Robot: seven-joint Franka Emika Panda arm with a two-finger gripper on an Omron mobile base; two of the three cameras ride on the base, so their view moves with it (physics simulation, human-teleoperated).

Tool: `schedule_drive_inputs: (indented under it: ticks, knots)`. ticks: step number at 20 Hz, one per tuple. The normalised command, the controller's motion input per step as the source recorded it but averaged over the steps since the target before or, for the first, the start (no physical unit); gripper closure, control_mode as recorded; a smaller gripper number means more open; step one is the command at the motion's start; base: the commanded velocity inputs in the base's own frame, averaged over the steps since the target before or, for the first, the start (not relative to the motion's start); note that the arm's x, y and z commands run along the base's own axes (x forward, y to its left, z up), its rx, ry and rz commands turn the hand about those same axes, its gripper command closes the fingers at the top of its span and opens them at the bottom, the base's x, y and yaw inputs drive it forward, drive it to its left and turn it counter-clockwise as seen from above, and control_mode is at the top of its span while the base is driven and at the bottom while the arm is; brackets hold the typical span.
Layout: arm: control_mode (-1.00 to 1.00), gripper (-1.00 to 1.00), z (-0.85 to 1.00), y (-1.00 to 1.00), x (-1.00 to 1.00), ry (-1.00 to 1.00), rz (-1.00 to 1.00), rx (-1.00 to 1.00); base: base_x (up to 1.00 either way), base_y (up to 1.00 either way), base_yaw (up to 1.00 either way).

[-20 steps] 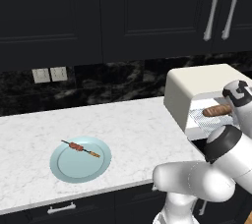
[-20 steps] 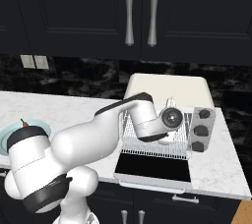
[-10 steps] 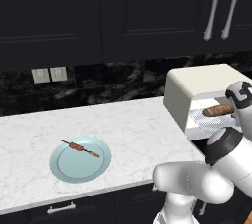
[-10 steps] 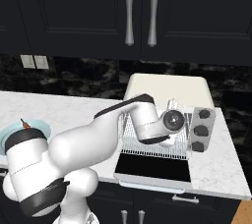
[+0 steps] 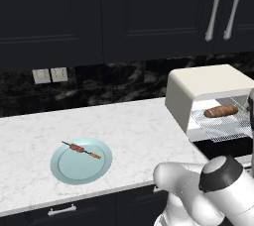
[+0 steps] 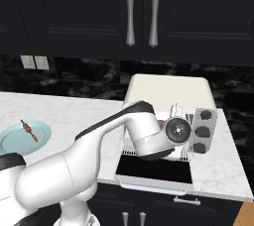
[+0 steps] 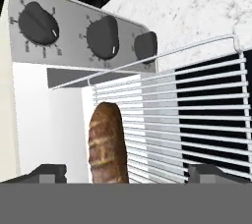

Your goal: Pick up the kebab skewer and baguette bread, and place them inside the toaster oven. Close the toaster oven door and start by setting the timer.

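Observation:
The baguette bread lies on the pulled-out wire rack of the cream toaster oven, lengthwise between my fingertips. My gripper is open, and each fingertip stands clear of the loaf's sides. From the left base view the baguette bread rests on the rack inside the oven mouth. The toaster oven door hangs open and flat in front. The kebab skewer lies on a pale blue plate on the counter, far left of the oven.
Three dark knobs line the oven's control panel beside the rack. My white arm reaches across in front of the toaster oven. The plate with the skewer sits near the counter's front edge. Dark cabinets hang above.
The jaws have spread wider and let go of the baguette, which stays on the rack. The hand has drawn back a little toward the right edge of the left base view.

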Motion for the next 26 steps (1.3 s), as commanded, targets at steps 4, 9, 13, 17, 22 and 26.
schedule_drive_inputs:
  ticks: [4,9,13,17,22,26]
  knots:
    - [-1.0,-1.0,0.28,0.83,-0.42,0.07,0.24,-0.17,0.0,0.0,0.0]
    - [-1.0,-1.0,0.16,0.87,-0.36,0.08,0.31,-0.21,0.0,0.0,0.0]
    - [-1.0,-1.0,0.05,0.94,-0.24,0.08,0.29,-0.23,0.0,0.0,0.0]
    - [-1.0,-1.0,0.05,0.94,-0.01,0.08,0.3,-0.21,0.0,0.0,0.0]
    - [-1.0,-1.0,0.0,0.88,0.0,0.05,0.31,-0.2,0.0,0.0,0.0]
    - [-1.0,-1.0,0.0,0.73,0.01,0.06,0.24,-0.16,0.0,0.0,0.0]
